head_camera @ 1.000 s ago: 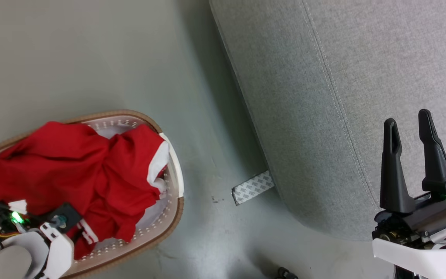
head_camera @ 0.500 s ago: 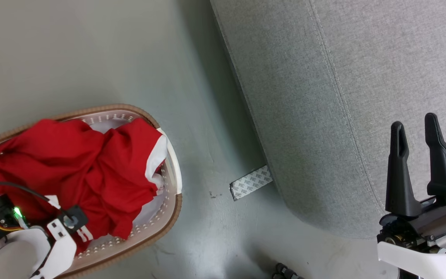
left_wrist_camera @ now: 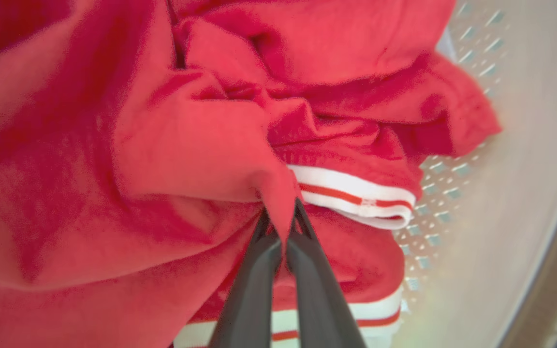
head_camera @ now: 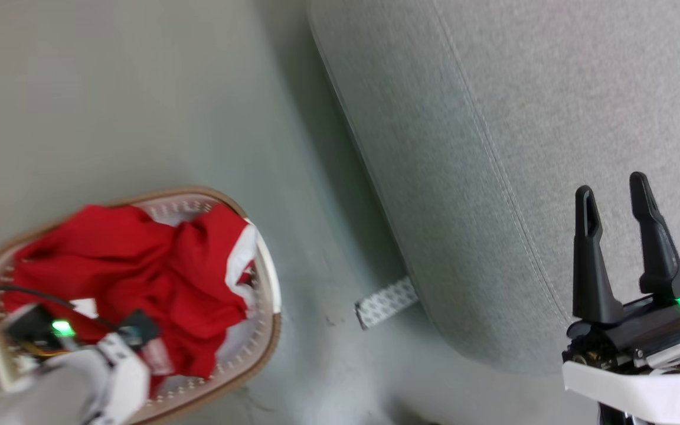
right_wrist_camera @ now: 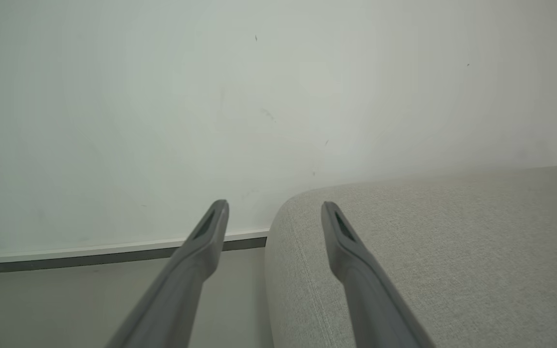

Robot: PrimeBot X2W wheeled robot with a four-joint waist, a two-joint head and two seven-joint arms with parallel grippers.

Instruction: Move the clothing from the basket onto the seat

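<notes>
One fold of the red clothing (left_wrist_camera: 186, 145) is pinched in the closed left gripper (left_wrist_camera: 281, 220) inside the basket (left_wrist_camera: 510, 159), with the basket's wall, bare floor (head_camera: 139, 88) and a patterned strip (head_camera: 386, 302) at the seat's (head_camera: 523, 147) edge lying between them, while the right gripper (head_camera: 614, 200) hangs wide open and empty over the seat.

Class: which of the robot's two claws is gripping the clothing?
The left claw, shut on a red clothing fold inside the basket; the right claw stands open and empty by the seat.

Left of seat (head_camera: 523, 147), basket (head_camera: 270, 283) with clothing (head_camera: 139, 277) inside.
</notes>
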